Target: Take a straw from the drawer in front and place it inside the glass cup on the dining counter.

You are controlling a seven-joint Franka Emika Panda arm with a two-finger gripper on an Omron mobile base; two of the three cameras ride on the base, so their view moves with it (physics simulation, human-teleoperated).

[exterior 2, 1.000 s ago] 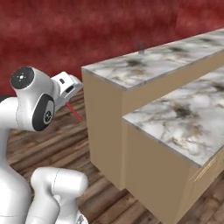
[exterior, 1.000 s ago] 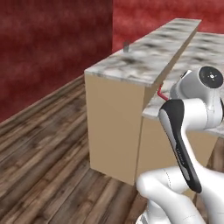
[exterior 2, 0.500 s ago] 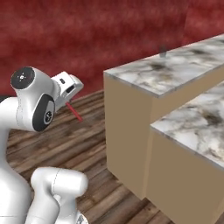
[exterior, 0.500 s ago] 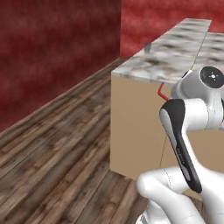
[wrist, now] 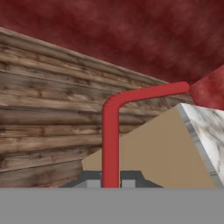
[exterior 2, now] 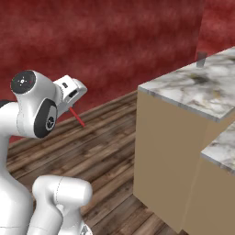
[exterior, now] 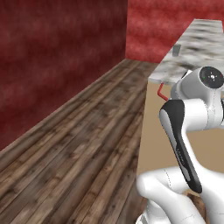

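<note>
Gripper: the gripper (wrist: 110,183) is clamped on the straw, its two finger tips pressed against the stem from either side at the bottom of the hand view. In the right base view the gripper (exterior 2: 73,106) sits at the end of the white hand, raised in the air over the floor.
Straw: the straw (wrist: 111,140) is red and bent. The hand view shows a straight stem rising from between the finger tips, then an elbow, then a shorter arm running off to one side.
Straw, right base view: the straw (exterior 2: 77,117) shows as a thin red line slanting down from the hand; the bend cannot be made out here.
Straw, left base view: the straw (exterior: 162,91) shows as a small red hook beside the arm's white upper joint, seen against the tan side of the bench.
Glass cup: the glass cup (exterior 2: 201,60) stands upright on the marble top, far along it and well apart from the gripper. In the left base view the glass cup (exterior: 176,50) is a small grey shape on the same top.
Bench: the dining counter (exterior 2: 183,89) has a veined marble top and plain tan wood sides. The right base view shows its near corner; the hand view shows one corner of the dining counter (wrist: 205,127) behind the straw.
Floor: the floor (exterior: 83,148) is dark wood planks.
Wall: the wall (exterior 2: 101,41) is mottled red.
</note>
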